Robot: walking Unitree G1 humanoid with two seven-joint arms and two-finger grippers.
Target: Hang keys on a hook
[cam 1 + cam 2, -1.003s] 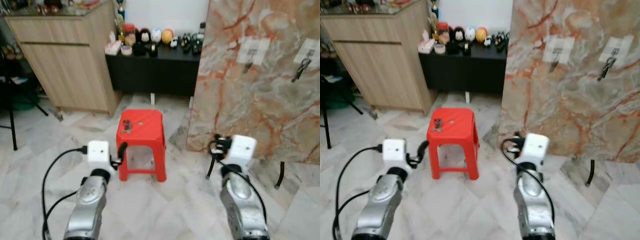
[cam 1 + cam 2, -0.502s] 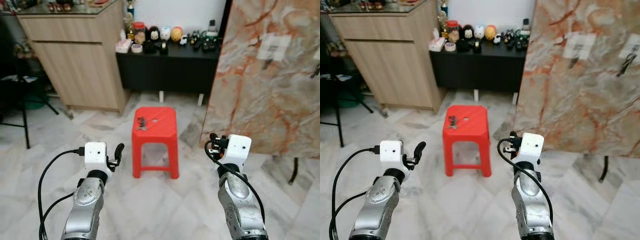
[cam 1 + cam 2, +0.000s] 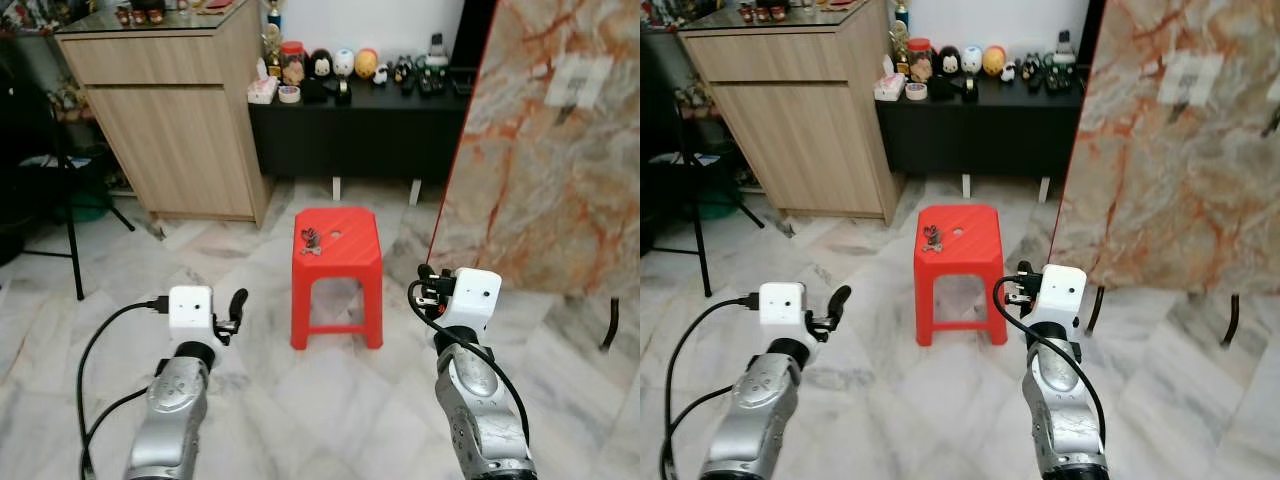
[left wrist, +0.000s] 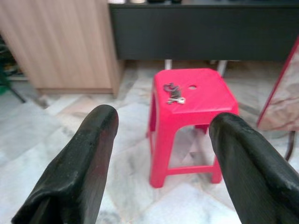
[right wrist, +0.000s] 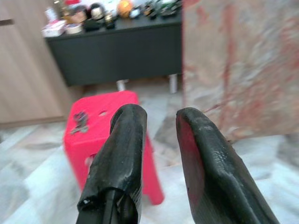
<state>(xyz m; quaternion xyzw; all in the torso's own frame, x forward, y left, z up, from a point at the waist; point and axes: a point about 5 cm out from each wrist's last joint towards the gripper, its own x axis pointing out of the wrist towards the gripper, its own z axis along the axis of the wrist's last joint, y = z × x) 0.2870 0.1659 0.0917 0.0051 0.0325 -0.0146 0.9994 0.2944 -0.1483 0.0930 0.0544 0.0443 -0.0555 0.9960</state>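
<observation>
Scene: a red stool point(image 3: 337, 262) stands on the marble floor point(image 3: 250, 380) ahead of the robot, roughly centred between both arms. The keys point(image 3: 310, 241) lie on the stool's top, near its far-left part, just beside a small round hole in the seat. They are touching nothing else.

Left gripper point(image 4: 161, 154) — raised at waist level, well short of the stool. Fingers point(image 4: 84, 154) spread wide apart, nothing between them. In the left wrist view the stool and keys sit framed in the gap.

Right gripper point(image 5: 159, 140) — raised likewise, to the stool's right. Fingers point(image 5: 124, 149) stand a narrow gap apart, not touching, gripping nothing.

Background: a marble-patterned panel point(image 3: 560, 170) stands upright at right, w/ a white hook plate point(image 3: 580, 82) mounted high on it. A black low cabinet point(image 3: 360, 130) carries small figurines and jars; a wooden cabinet point(image 3: 170, 120) stands to its left.
</observation>
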